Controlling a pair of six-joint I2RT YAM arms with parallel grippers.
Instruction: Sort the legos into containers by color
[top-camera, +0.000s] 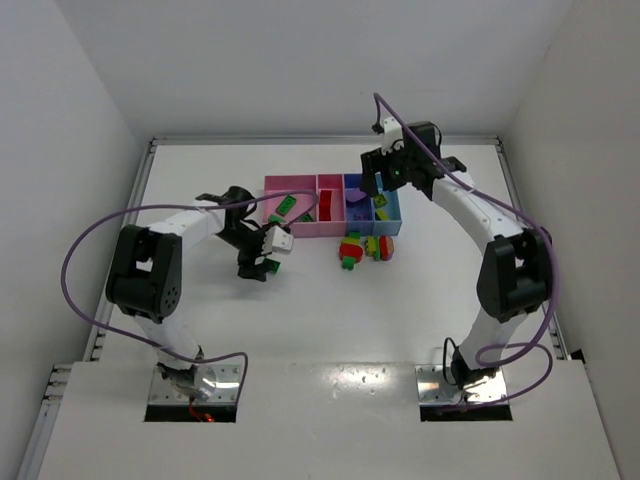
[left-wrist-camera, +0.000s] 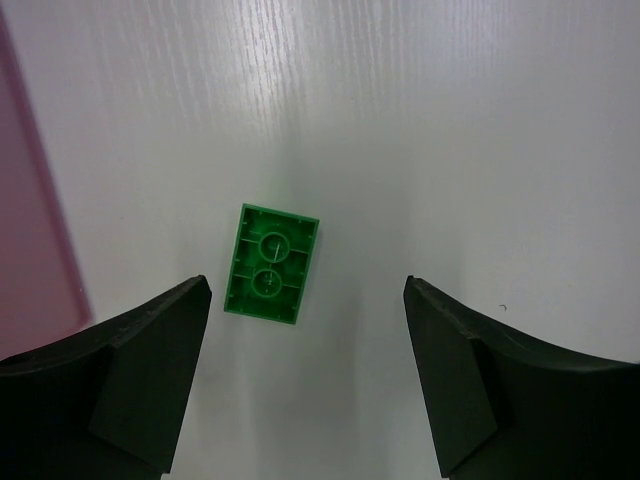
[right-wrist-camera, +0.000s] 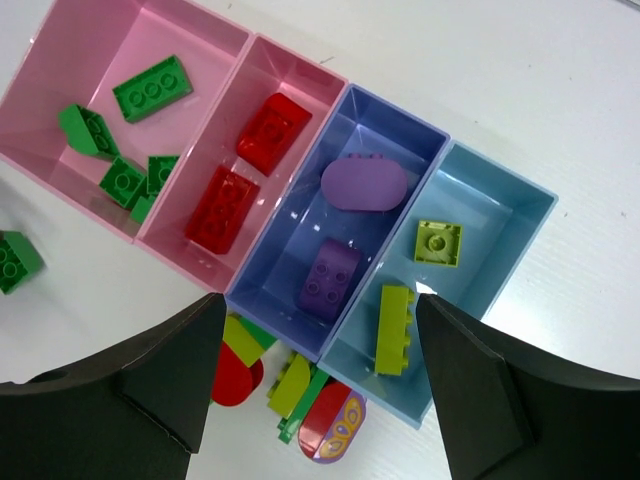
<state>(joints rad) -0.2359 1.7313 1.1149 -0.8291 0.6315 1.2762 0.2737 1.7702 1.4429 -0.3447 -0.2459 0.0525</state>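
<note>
Left claw (top-camera: 260, 262) sits low by the pink end of the containers (top-camera: 300, 231) in the top view, right claw (top-camera: 385, 190) over the blue end. Left wrist cam: jaws spread, a green lego (left-wrist-camera: 271, 263) lying studs-down on the table (left-wrist-camera: 450, 120) between them, untouched. Right wrist cam: jaws wide, empty. Sorted legos (right-wrist-camera: 222, 207) sit in all four bins, mixed leftovers (right-wrist-camera: 300, 400) just outside.

We take this for a robotics lab cell: a white counter (top-camera: 330, 320) walled in by plain white panels (top-camera: 300, 60) beyond and to either side of the left claw (top-camera: 258, 262) and right claw (top-camera: 383, 188), arms (top-camera: 470, 210) on bolted metal plates (top-camera: 195, 385), purple cables (top-camera: 85, 250) trailing from them.
</note>
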